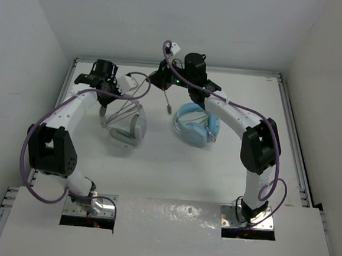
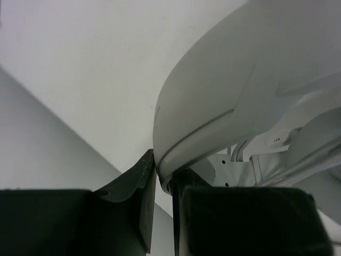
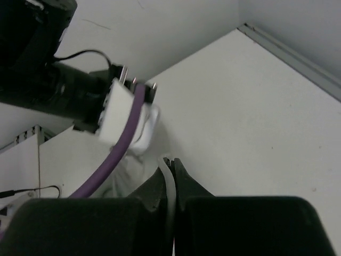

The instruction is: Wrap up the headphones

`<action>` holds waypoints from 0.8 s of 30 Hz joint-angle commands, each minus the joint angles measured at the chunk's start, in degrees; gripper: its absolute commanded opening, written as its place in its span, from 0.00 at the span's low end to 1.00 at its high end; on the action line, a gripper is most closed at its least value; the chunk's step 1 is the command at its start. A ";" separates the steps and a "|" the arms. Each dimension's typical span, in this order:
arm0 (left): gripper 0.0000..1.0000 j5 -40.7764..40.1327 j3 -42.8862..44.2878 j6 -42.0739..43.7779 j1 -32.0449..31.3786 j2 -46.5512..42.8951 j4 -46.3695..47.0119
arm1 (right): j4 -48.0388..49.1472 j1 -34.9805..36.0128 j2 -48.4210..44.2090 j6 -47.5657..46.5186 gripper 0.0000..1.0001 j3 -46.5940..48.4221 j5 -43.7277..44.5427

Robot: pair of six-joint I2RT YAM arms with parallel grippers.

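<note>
The white and light-grey headphones point(image 1: 127, 128) are held up over the table at left of centre, headband pointing to the back. My left gripper point(image 1: 107, 82) is shut on the edge of their headband point(image 2: 234, 90), which fills the left wrist view above the left gripper point(image 2: 164, 169). Their thin grey cable point(image 1: 147, 89) runs across to my right gripper point(image 1: 162, 79), and the plug end point(image 1: 169, 107) hangs below it. In the right wrist view the right gripper point(image 3: 171, 161) is shut on that cable point(image 3: 171, 184), which passes down between the fingers.
Light blue headphones point(image 1: 195, 127) lie right of centre, under the right arm. The left arm's wrist and its purple lead point(image 3: 120, 154) sit close ahead of the right gripper. White walls enclose the table at the back and both sides.
</note>
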 commanded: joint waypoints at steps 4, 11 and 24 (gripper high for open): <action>0.00 -10.41 7.34 -20.09 2.05 4.52 11.45 | -13.24 -0.65 -4.05 0.18 0.00 7.45 -0.48; 0.00 -7.75 7.52 -22.39 2.05 3.47 13.31 | -18.18 -0.47 -6.25 0.96 0.00 7.80 -0.12; 0.00 -2.24 19.29 -37.15 2.49 10.14 14.80 | 8.00 12.97 -7.67 23.80 0.00 -4.16 -4.25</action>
